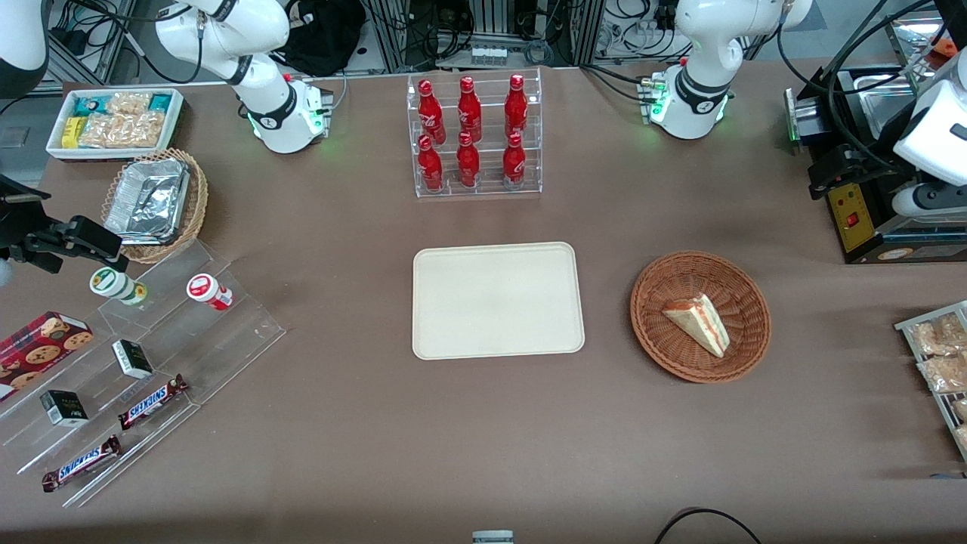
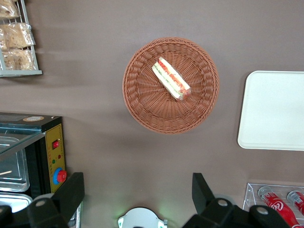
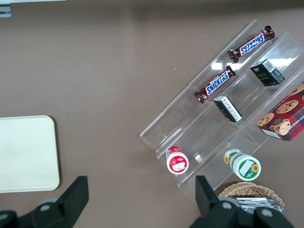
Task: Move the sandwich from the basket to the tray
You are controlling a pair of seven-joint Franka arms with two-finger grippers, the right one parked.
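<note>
Front view first: the sandwich (image 1: 699, 323) lies on its side in the basket (image 1: 665, 355), beside the bare tray (image 1: 498, 300), toward the working arm's end of the table (image 1: 378, 453). It looks light, soft and easily crushed, its filling apt to slide. Left wrist view: the gripper (image 2: 137, 197) hangs high above the sandwich (image 2: 171, 79), fingers spread and empty. I'd pinch gently across the bread faces at the wedge's middle.
</note>
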